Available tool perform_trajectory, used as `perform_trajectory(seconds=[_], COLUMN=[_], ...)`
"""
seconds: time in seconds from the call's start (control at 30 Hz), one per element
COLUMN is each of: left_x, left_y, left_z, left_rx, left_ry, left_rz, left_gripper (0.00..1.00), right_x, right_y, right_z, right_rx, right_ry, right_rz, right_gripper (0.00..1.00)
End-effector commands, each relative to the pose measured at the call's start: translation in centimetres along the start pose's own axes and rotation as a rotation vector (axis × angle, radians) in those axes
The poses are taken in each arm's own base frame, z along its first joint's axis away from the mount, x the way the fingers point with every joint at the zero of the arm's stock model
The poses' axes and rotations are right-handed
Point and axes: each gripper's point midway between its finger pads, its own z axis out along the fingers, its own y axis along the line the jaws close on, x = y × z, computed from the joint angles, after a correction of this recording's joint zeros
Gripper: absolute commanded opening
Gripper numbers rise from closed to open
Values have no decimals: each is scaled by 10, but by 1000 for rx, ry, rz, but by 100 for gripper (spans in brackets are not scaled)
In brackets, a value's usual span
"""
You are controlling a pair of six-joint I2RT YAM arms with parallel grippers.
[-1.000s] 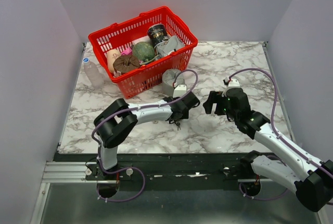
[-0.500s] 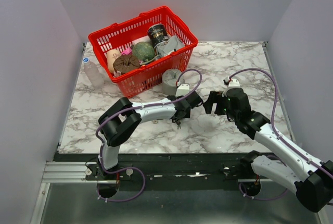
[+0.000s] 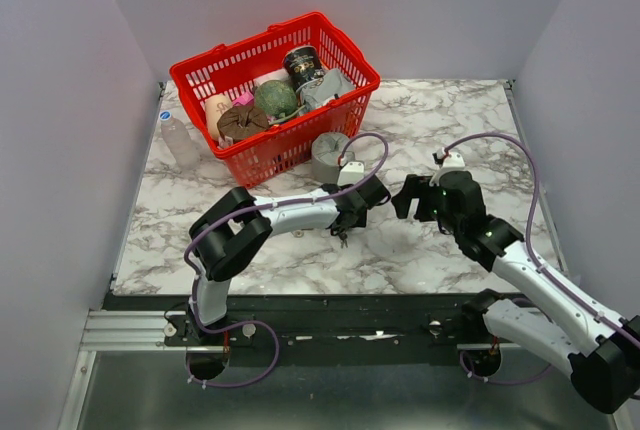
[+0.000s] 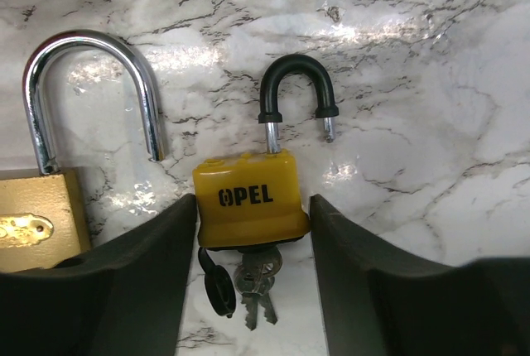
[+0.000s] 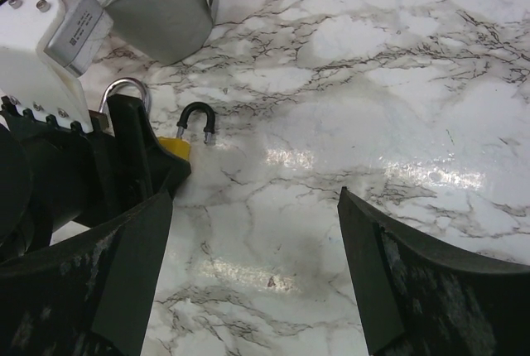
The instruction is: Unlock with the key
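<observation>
A yellow OPEL padlock [image 4: 247,199] lies flat on the marble, its black-coated shackle [image 4: 296,83] raised with one leg out of the body. A bunch of keys [image 4: 252,286] hangs from its underside, beside a black dust cap [image 4: 217,288]. My left gripper [image 4: 252,200] has a finger against each side of the padlock's body. In the top view it [image 3: 352,208] covers the padlock, and only the keys [image 3: 343,240] stick out. My right gripper [image 5: 255,199] stands wide open over bare marble, to the right of the padlock [image 5: 175,147] and apart from it.
A brass padlock [image 4: 33,219] with an open steel shackle [image 4: 91,83] lies just left of the yellow one. A grey cylinder [image 3: 328,155] stands behind the left gripper. A red basket [image 3: 290,150] full of items and a clear bottle [image 3: 178,138] are at the back left.
The left arm's forearm and gripper have shifted slightly right. The right gripper has barely moved, still open.
</observation>
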Motion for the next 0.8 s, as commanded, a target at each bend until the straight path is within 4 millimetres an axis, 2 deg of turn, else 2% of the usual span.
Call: perform_trajectory(seconds=[0.0, 0.07, 0.2, 0.37, 0.47, 0.5, 0.53, 0.6, 0.67, 0.7, 0.73, 0.77], left_x=[1, -1, -6, -27, -42, -40, -50, -52, -69, -63, -80, -87], left_y=[6, 6, 4, -4, -8, -3, -7, 3, 10, 20, 18, 22], left_z=[-6, -8, -12, -31, -42, -41, -49, -47, -54, -52, -67, -74], left_rx=[-53, -62, -66, -22, 19, 18, 49, 55, 86, 80, 125, 135], left_ry=[-14, -25, -47, -134, -185, -188, -222, -223, -265, -268, -339, -375], left_rz=[46, 57, 63, 56, 61, 81, 61, 44, -12, -2, -15, -18], left_gripper=[70, 77, 84, 98, 99, 99, 99, 99, 99, 99, 99, 99], right_x=[-2, -4, -6, -12, -13, -12, -12, -11, -12, -11, -11, -14], right_y=[-4, -3, -3, -3, -6, -4, -5, -7, -14, -14, -16, -22], right_z=[-1, -3, -5, -9, -6, -6, -5, -1, 1, 2, 3, 3], right_rx=[15, 14, 13, 7, 9, -4, -8, -18, -10, -20, -22, -11], right_ry=[-25, -28, -38, -57, -54, -47, -46, -42, -49, -43, -42, -51], right_rz=[18, 21, 24, 35, 45, 50, 54, 72, 92, 101, 108, 121], right_gripper=[90, 91, 91, 95, 96, 96, 96, 96, 96, 96, 96, 96])
